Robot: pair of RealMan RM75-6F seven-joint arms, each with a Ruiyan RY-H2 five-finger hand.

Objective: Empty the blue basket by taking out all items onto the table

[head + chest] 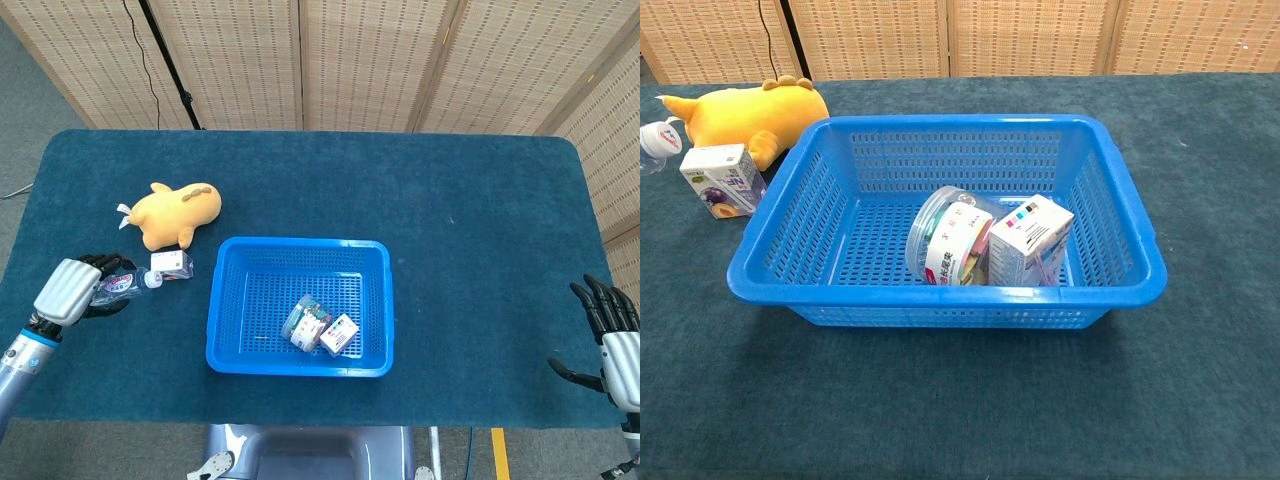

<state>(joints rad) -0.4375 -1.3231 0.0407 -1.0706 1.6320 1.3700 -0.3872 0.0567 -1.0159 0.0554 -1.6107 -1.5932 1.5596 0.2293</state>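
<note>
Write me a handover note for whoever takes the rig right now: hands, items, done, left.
Left hand: holds the clear water bottle low over the table at its left end, cap pointing toward the small juice carton.
Right hand: fingers apart, holding nothing, off the table's right end.
Out of the blue basket: yellow plush toy and the juice carton, both on the table left of the basket; the bottle is out but not released.
Still in the basket: a clear round tub on its side and a small white box leaning against it, near the front right.
Left: release the bottle, then take out the tub and the box.
</note>
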